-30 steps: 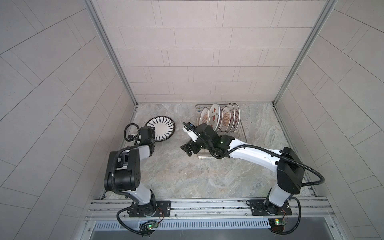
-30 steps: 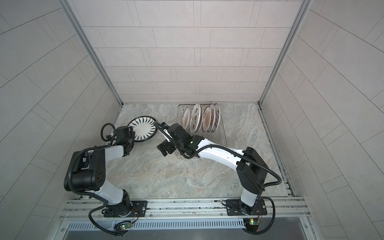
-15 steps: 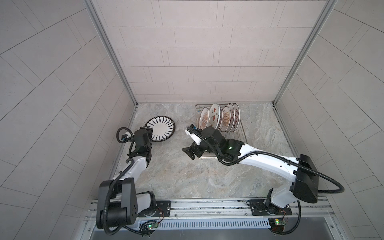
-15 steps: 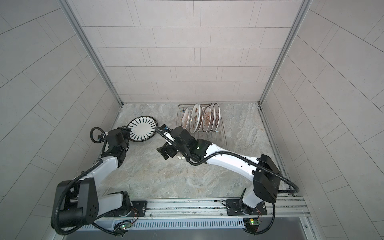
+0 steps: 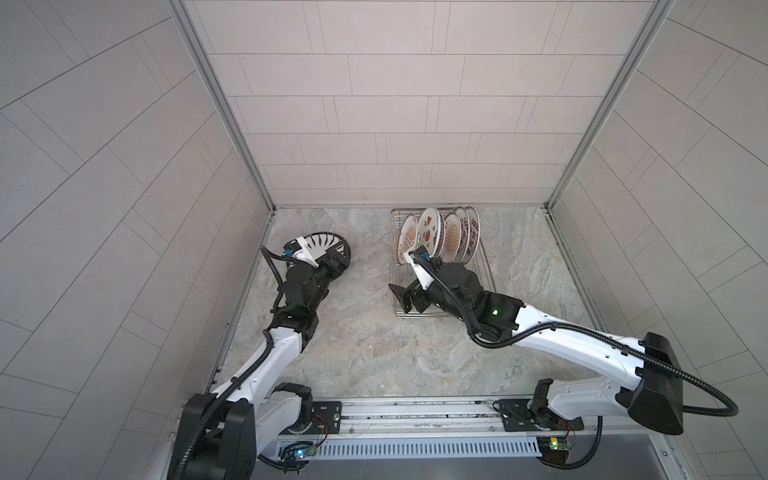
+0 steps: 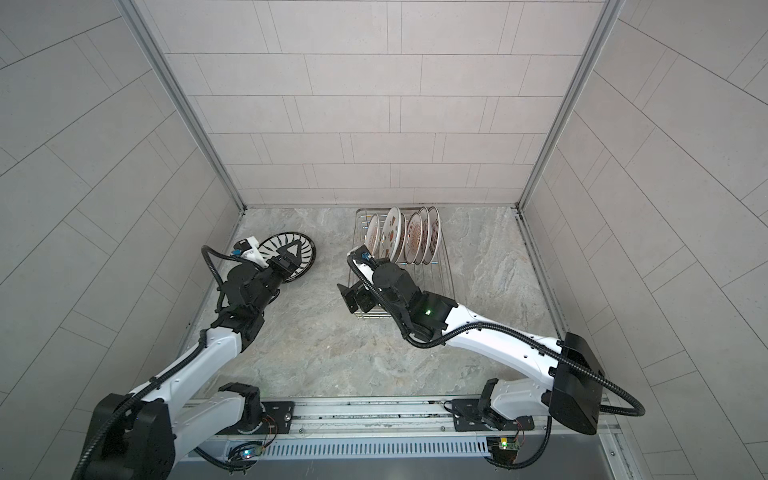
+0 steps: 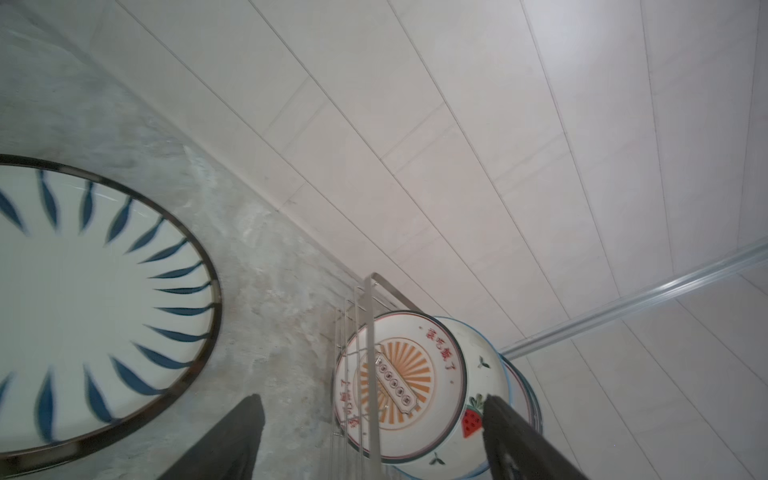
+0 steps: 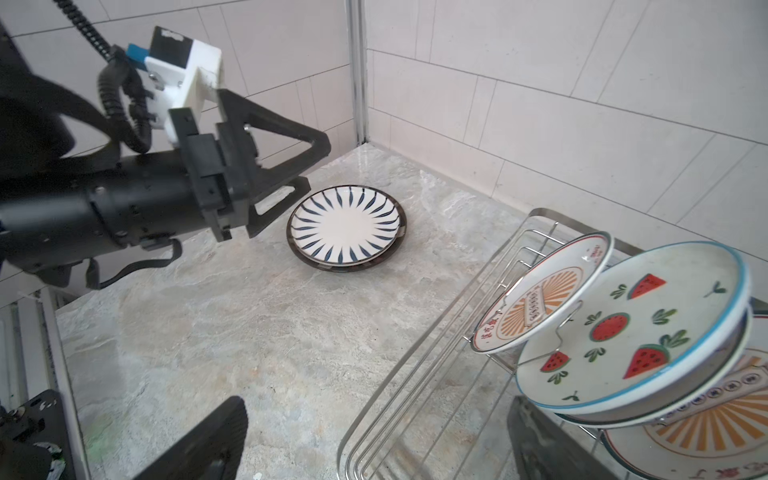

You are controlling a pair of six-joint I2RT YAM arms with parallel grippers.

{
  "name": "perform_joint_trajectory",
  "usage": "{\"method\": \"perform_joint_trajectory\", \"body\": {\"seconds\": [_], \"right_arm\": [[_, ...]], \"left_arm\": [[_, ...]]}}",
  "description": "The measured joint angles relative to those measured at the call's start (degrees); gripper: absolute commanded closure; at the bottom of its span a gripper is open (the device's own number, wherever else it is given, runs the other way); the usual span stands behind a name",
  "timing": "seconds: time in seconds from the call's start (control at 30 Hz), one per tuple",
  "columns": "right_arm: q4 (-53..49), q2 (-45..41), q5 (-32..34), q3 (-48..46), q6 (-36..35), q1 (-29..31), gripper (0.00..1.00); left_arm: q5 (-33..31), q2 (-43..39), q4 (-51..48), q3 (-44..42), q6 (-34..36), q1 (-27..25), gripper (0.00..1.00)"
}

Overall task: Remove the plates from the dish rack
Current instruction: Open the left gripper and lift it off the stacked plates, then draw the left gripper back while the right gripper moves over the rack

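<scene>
1. Plates: row standing on edge, far end of dish rack.
2. Right end effector: open, empty, at rack's near-left corner; plates just beyond; nearer arm.
3. Left end effector: open, empty, beside blue-stroke plate lying on worktop.

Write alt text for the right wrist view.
A blue-stroked white plate lies flat outside the wire dish rack, the open, empty left gripper near it. The rack holds a sunburst plate and a watermelon plate, both tilted.
</scene>
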Motion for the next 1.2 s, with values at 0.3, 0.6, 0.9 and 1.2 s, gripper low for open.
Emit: {"method": "perform_joint_trajectory", "body": {"seconds": [0.3,0.6,0.9,1.2], "right_arm": [[-2.43,-1.97,2.01,-0.26,3.56,-6.97,0.0],[-5.22,-2.95,2.78,0.07,6.71,-12.68,0.0],[-8.2,-1.16,4.79,4.24,8.55,-16.46,0.06],[-10.75,4.2,4.76,8.96,8.5,-17.59,0.04]], "left_arm": [[5.53,-5.25,6.29,-7.61,5.86,-6.78,0.0],[7.45,-2.91,14.97,-15.96,7.1,-12.37,0.0],[11.43,-1.55,18.88,-15.93,9.46,-15.89,0.0],[11.52,-0.83,19.15,-15.93,10.84,-16.55,0.0]]}}
